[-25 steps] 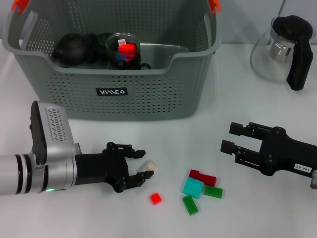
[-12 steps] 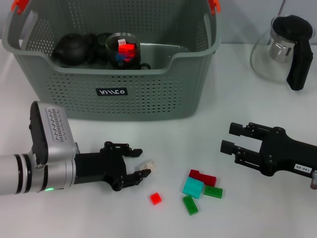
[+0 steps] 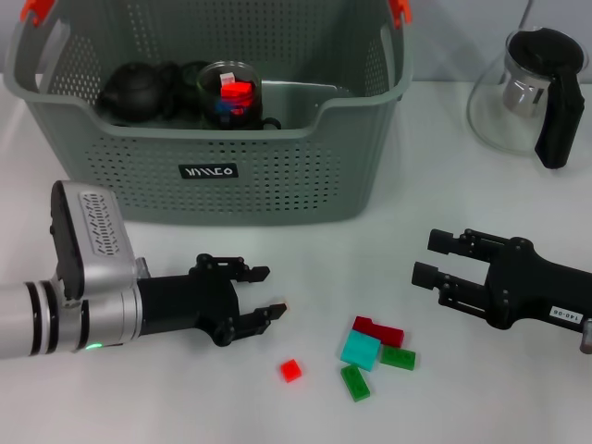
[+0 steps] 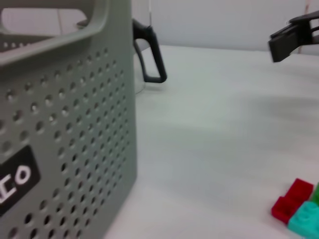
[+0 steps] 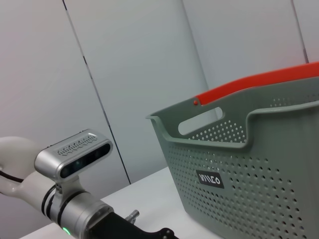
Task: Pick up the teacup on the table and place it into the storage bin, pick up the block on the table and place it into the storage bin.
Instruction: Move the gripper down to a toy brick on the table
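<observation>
The head camera looks forward and down on the white table (image 3: 277, 416), taking in the storage bin (image 3: 213, 139), both arms and the glass teapot (image 3: 532, 92). The left wrist camera sits low beside the bin's perforated wall (image 4: 65, 149), facing across the table toward the teapot's handle (image 4: 149, 55). The right wrist camera looks low and upward at the same bin (image 5: 259, 164) and the left arm (image 5: 65, 189).

White worktop (image 3: 305, 259) carrying storage bin (image 3: 277, 176), glass teapot (image 3: 527, 92), and blocks (image 3: 375, 351) between the two tools.
</observation>
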Tool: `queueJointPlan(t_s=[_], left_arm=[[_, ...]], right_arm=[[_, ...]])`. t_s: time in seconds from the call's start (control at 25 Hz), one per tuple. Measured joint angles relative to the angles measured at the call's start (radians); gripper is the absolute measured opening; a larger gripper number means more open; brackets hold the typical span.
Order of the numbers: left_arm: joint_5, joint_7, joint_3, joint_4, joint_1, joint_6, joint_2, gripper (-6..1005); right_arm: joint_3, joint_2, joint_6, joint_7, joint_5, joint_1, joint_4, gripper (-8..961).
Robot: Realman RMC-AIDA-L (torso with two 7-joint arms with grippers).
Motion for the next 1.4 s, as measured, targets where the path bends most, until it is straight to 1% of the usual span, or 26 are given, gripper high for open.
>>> queueJointPlan(t_s=[0.16,0.64,0.92,1.12,1.4], left_arm=[[0.0,0.001,0.012,-0.004,-0.001,-0.032,0.0,509],[0.007,0.001,0.015,-0.005,0.003,-0.03,0.0,503],[0.008,0.001,0.04,-0.009,0.001,-0.045,0.0,501],[0.009,0.013,0.043,-0.011,0.002,-0.048,0.0,500],[0.006,0.027,0.043,-0.006,0.007,-0.04,-0.001,336]], right_arm=[[0.0,-0.001,0.0,0.0,0.0,0.0,0.0,627],[0.0,-0.002,0.001,0.001,0.0,0.0,-0.002,627],[0.0,-0.002,0.001,0.001,0.0,-0.001,0.0,627],[0.0,-0.002,0.001,0.001,0.0,0.0,0.0,627],[0.0,-0.003,0.0,0.002,0.0,0.0,0.0,627]])
